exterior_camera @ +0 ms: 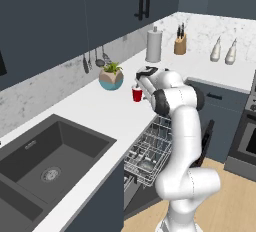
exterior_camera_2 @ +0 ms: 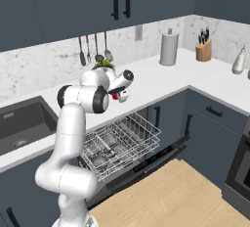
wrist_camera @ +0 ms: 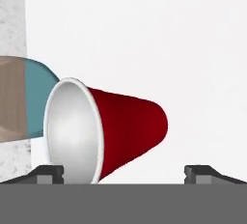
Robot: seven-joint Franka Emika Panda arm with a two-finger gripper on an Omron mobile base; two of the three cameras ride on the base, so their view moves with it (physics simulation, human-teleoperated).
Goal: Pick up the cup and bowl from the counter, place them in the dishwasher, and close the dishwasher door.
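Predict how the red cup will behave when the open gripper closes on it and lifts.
The cup looks thin-walled, so probably light and may flex. Its smooth taper could slip between the fingertips. Standing upright on the counter, it might tip if nudged.

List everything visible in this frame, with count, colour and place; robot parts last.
cup: 1, red, on counter ahead of gripper
plant pot: 1, teal and tan, by wall behind cup
counter: 1, white marble, L-shaped
sink: 1, dark, inset left
rack: 1, white wire, pulled out
bowl: 1, dark grey, in rack
door: 1, dark, dropped open
paper towel: 1, white, counter rear
knife block: 1, tan, corner
bottles: 2, white, right counter
utensils: several, dark, hanging on wall
gripper: 1, dark tips, open, at cup
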